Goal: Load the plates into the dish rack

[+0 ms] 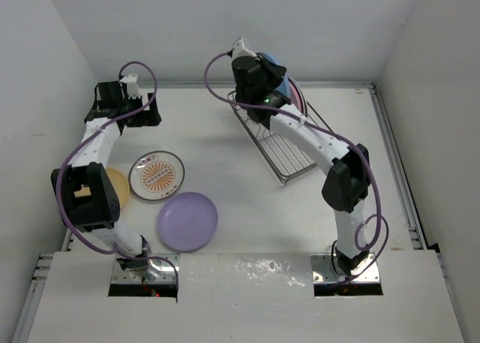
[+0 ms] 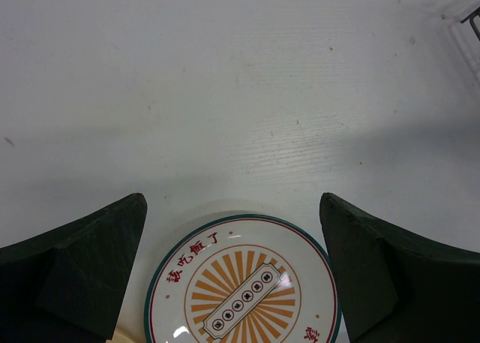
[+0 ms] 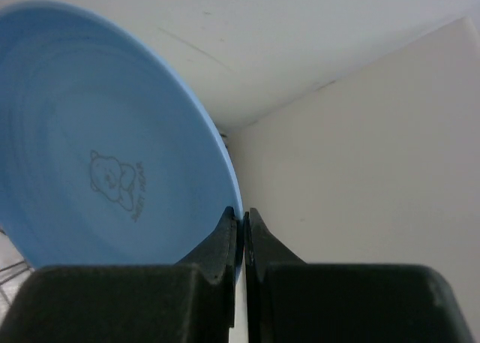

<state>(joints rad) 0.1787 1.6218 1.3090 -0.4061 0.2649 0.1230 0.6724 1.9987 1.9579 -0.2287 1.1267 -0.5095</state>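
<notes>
Right wrist view has the right claw [image 3: 242, 215] clenched on the rim of the blue plate [image 3: 97, 133], its two dark fingers [image 3: 221, 242] pressed so close that only the thin edge sits between them. The plate stands on edge and fills the frame from 7 to 10 o'clock. Its face carries a small outlined bear with a short line of writing under it, too faint to read. White walls lie behind.

From the top external view, with 12 o'clock at the far wall, that claw [image 1: 264, 67] holds the blue plate [image 1: 273, 60] over the far end of the dish rack [image 1: 283, 154], which lies at about 1 o'clock on the table [image 1: 247, 208]. A pink plate [image 1: 297, 95] shows its rim just beside the blue one, at the rack's far end.

The left claw [image 2: 232, 200] is released, spread wide and grasping nothing, over bare table. At 6 o'clock between its fingers [image 2: 90, 260] lies the sunburst plate [image 2: 240, 290], flat on the table: a green rim, orange rays, red Chinese characters at its upper left that seem to read 該吃飯了, and a slanted strip of six small circled marks in the middle. More red writing at 4 o'clock is cut by the frame.

In the top view the left claw [image 1: 124, 106] is at 10 o'clock. The sunburst plate [image 1: 156, 175] lies at 9 o'clock, the yellow-orange plate [image 1: 118, 184] just beside it and partly under the left arm, and the purple plate [image 1: 187, 221] at 7 o'clock.
</notes>
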